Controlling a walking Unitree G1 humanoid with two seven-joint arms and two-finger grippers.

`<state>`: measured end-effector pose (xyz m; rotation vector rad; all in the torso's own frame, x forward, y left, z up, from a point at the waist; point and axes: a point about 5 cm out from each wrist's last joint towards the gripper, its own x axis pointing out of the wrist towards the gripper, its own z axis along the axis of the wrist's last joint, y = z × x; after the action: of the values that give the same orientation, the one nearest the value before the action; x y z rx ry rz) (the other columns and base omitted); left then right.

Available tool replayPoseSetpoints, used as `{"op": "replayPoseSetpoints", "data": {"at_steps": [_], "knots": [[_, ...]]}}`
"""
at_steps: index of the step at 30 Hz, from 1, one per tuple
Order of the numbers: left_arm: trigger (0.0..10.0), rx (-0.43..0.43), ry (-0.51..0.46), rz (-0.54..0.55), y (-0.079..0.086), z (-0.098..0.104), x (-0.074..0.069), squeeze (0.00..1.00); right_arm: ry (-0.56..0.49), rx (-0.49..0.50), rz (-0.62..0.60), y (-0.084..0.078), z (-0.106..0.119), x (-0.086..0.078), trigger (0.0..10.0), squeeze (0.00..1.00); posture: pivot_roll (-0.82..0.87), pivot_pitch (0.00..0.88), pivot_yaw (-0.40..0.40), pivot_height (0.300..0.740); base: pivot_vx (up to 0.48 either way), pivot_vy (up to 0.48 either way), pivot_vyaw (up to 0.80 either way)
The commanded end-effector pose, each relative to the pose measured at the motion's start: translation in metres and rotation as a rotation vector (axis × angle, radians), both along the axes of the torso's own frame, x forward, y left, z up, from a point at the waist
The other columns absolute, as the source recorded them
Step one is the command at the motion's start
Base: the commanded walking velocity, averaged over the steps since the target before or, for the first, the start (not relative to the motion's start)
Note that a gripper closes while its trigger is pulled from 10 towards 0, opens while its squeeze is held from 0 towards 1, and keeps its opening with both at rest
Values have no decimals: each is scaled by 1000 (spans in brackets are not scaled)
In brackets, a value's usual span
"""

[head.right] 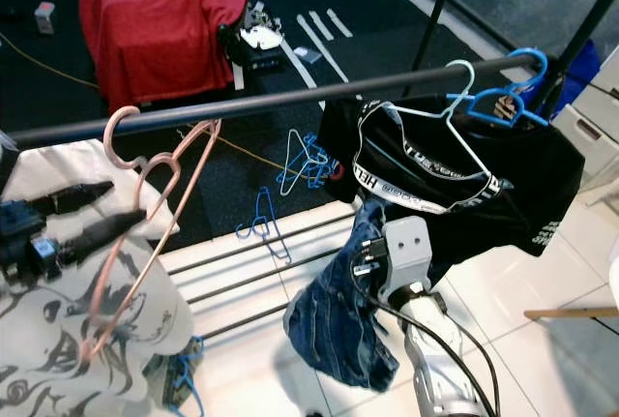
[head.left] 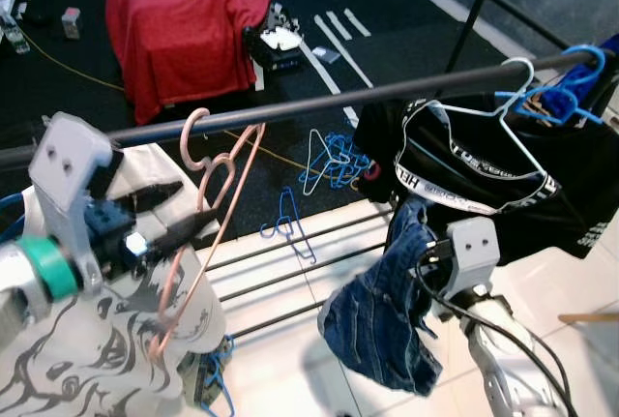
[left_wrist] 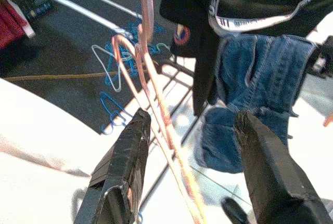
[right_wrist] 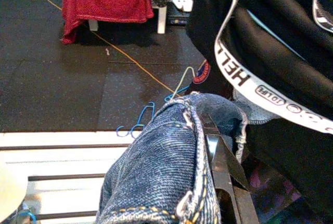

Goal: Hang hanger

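A thin pink hanger (head.left: 208, 233) hangs by its hook from the dark rail (head.left: 319, 104) that crosses the upper half of the frame, toward the left. It is slim wire-like plastic in a pale salmon colour, with a rounded hook, a wavy shoulder and long straight legs slanting down to the lower left, in front of a white printed shirt (head.left: 106, 340).

The left gripper (head.left: 172, 212) reaches in from the left at mid-height. Its two black fingers (left_wrist: 125, 167) are spread well apart on either side of the hanger's legs, and in the left wrist view the pink bars run through the gap between them without being pinched.

In the lower middle, the right gripper (right_wrist: 210, 146) is buried in a bunch of blue denim (head.left: 382, 315), which drapes over its fingers; they look closed on the cloth.

To the right on the rail a black garment with white lettered trim (head.left: 484, 180) hangs from a pale hanger (head.left: 503, 112), beside a blue hanger (head.left: 566, 88). On the dark floor beyond lie loose blue hangers (head.left: 334, 161) and a red cloth (head.left: 184, 25) over a low stand at upper left.
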<state>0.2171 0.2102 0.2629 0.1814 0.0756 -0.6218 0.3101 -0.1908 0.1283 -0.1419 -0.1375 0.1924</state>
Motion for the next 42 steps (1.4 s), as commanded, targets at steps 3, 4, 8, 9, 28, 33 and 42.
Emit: {"op": "replayPoseSetpoints", "data": {"at_steps": [3,4,8,9,28,33,42], "knots": [[10000,-10,31,-45,-2,-11,-8,0,-13,-1,4,0,0,-2,10000,0,-20,179,44,740,0,0,0],[10000,-35,42,-58,0,-19,-11,0,-13,-3,8,1,0,-2,10000,0,-23,179,43,740,0,0,0],[10000,-95,80,-91,4,-34,-20,0,-10,1,14,2,-1,-2,10000,0,-22,178,37,740,0,0,0],[10000,-88,119,-146,2,-44,-29,0,-6,5,18,4,-2,-2,10000,0,-23,178,33,740,0,0,0],[10000,393,378,362,64,-200,-17,0,15,18,29,11,-9,-1,10000,0,-48,157,39,740,0,0,0],[10000,365,321,489,55,-220,0,0,16,33,39,23,-13,-4,10000,0,-75,151,36,740,0,0,0],[10000,159,248,685,32,-234,19,0,82,130,23,28,-30,-10,10000,0,-80,132,9,740,0,0,0]]}}
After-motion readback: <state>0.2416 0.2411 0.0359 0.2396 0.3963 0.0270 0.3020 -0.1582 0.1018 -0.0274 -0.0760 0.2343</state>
